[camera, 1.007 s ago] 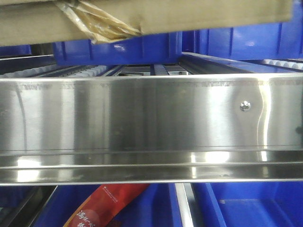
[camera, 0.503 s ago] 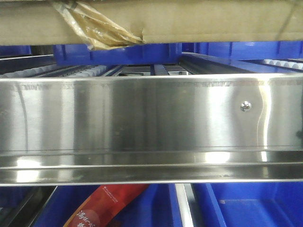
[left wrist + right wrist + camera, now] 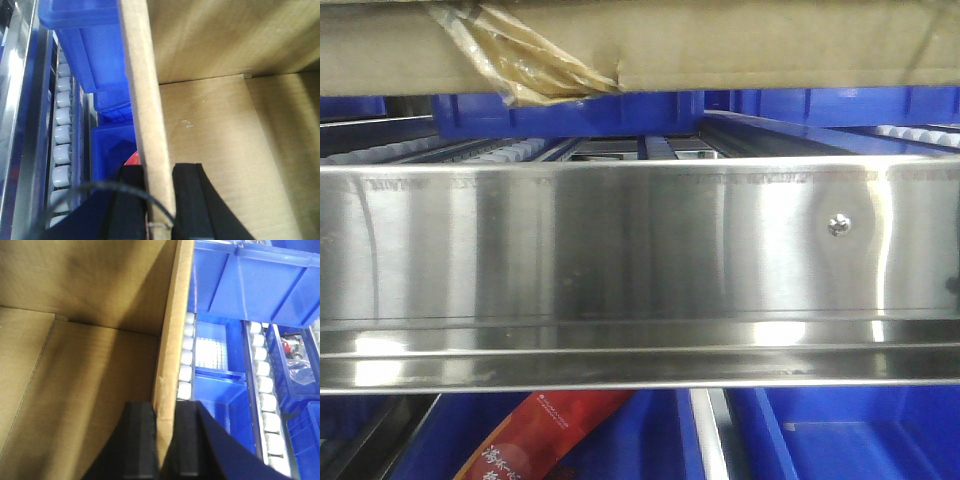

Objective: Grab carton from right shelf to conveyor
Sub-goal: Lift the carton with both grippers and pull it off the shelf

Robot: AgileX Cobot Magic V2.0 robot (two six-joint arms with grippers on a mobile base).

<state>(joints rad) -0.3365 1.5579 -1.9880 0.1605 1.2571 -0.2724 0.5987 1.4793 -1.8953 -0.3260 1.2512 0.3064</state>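
Brown taped carton (image 3: 740,40), apparently open-topped

- Blue plastic bins (image 3: 570,110) fill the back and the lower level.
- A red printed packet (image 3: 535,435) lies in one lower bin.
- Light glints off them.

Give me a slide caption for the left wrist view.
Left gripper clamped on the carton wall, blue bins and white rollers alongside.
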